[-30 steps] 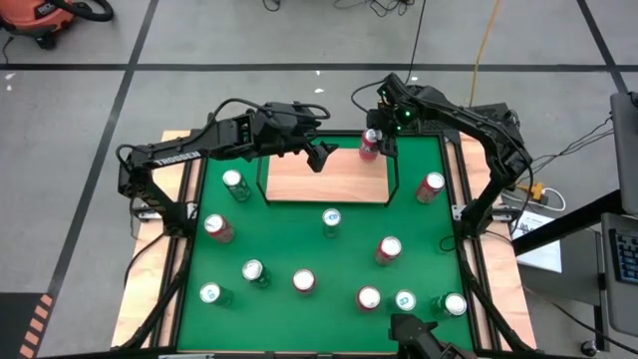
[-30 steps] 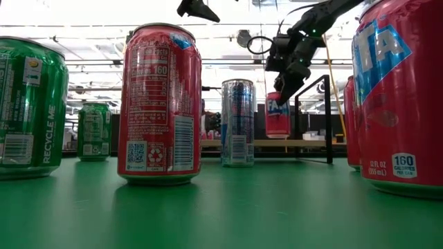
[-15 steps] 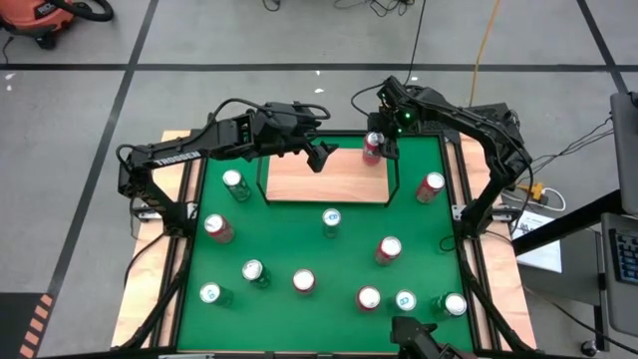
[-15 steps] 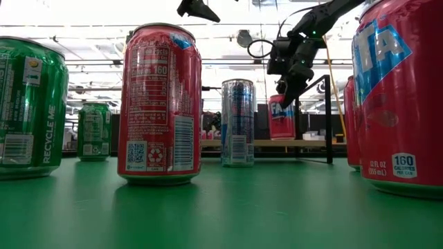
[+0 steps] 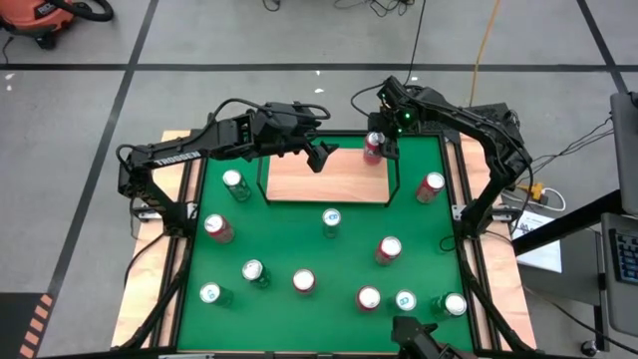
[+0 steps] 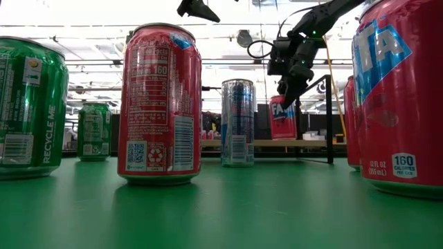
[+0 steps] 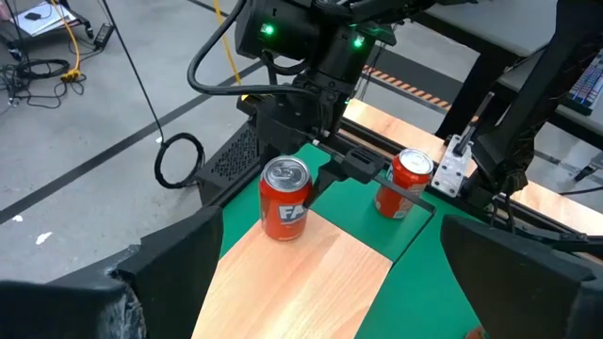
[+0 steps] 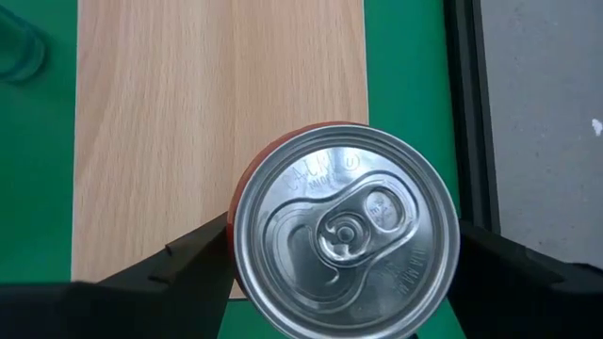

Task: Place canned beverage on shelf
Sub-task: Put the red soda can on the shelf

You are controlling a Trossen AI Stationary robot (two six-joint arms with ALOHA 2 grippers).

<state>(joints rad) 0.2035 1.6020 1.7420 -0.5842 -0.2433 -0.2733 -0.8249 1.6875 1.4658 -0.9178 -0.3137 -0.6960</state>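
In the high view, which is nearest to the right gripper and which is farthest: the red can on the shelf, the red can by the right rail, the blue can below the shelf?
From the right gripper:
1. Red can on the shelf, directly under it, at the shelf's far right corner.
2. Red can by the right rail, off the shelf's right side.
3. Blue can, just in front of the shelf.

We are in a robotics lab or workshop. The green-topped table (image 5: 299, 249) sits on a bare grey concrete floor (image 5: 249, 40) marked with dark tape lines, cables (image 5: 389, 8) trail across it, a shop vacuum (image 5: 45, 15) stands at the far left, and ceiling strip lights (image 6: 83, 41) run over open workspace behind.
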